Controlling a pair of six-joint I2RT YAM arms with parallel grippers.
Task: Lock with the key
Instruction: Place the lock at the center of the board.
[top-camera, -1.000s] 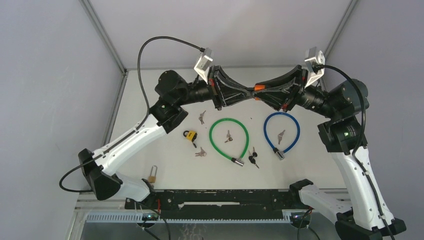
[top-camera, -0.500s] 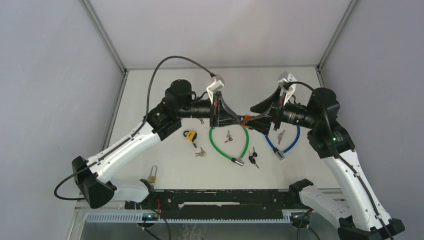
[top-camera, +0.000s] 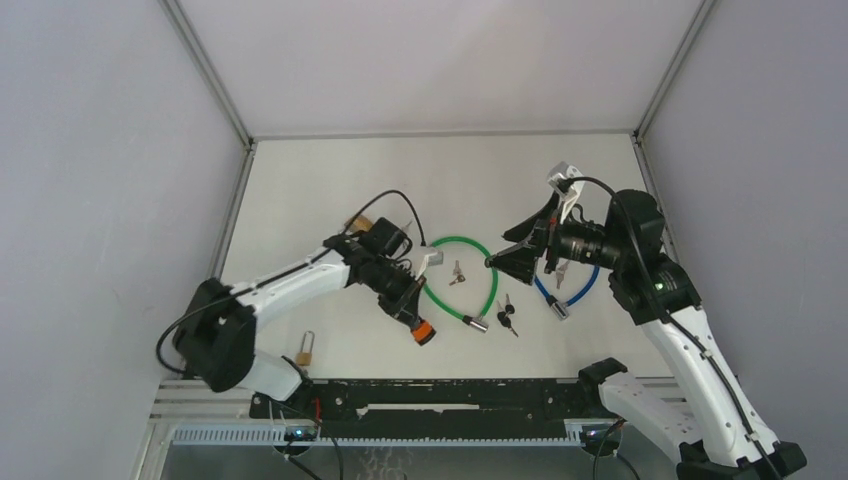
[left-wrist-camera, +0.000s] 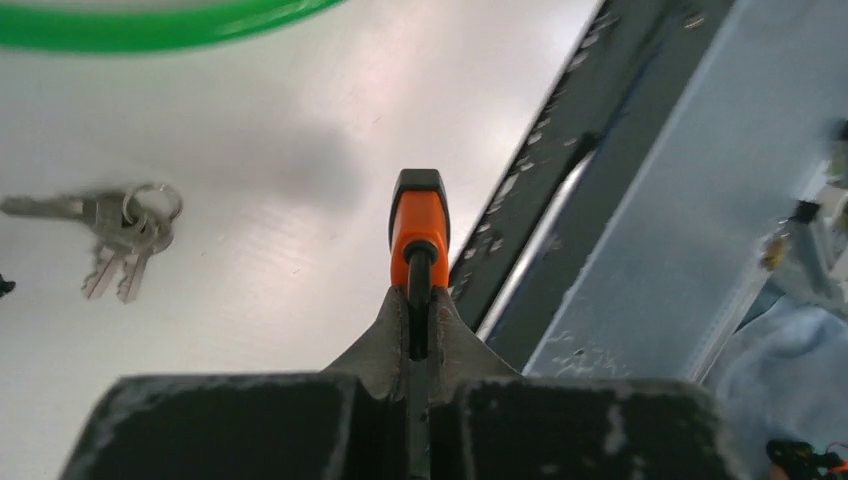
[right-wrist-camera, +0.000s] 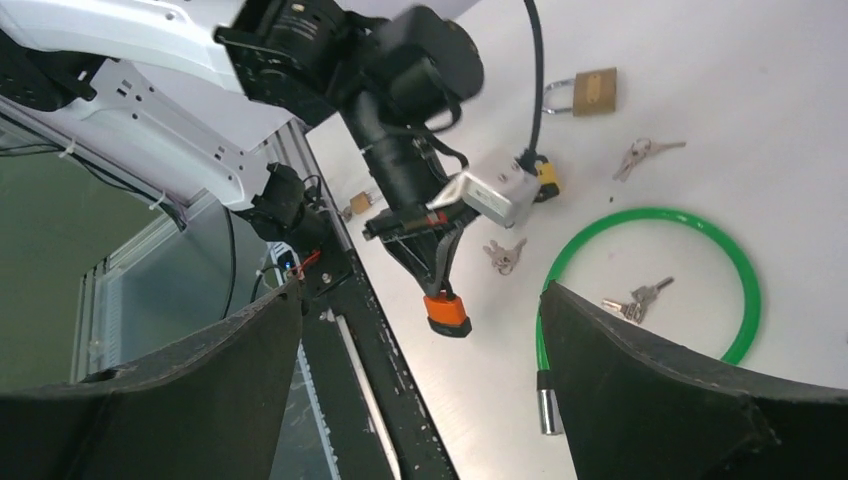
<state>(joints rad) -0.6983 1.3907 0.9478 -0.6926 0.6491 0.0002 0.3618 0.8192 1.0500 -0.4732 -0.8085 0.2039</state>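
1. The left gripper (top-camera: 416, 320) is clamped tight on an orange padlock (top-camera: 424, 333), gripping it by one end so the body juts forward past the fingertips.
2. The padlock sits low over the white table (top-camera: 330, 180), near its front edge and close to the black rail (top-camera: 450, 392) (whether it touches the surface cannot be made out).
3. A bunch of keys (left-wrist-camera: 125, 232) lies flat on the table near the padlock, apart from it.
4. The right gripper (top-camera: 503, 262) hovers higher up with its jaws spread wide and nothing between them. In the right wrist view its fingers (right-wrist-camera: 680, 395) frame the padlock from across the table.
5. A green cable lock (top-camera: 436, 293) lies looped between the two grippers, with a second set of keys (top-camera: 457, 272) inside the loop.
6. A blue cable lock (top-camera: 585, 283) lies partly hidden under the right arm.
7. A brass padlock (top-camera: 305, 350) lies by the near left edge, well apart from the rest.
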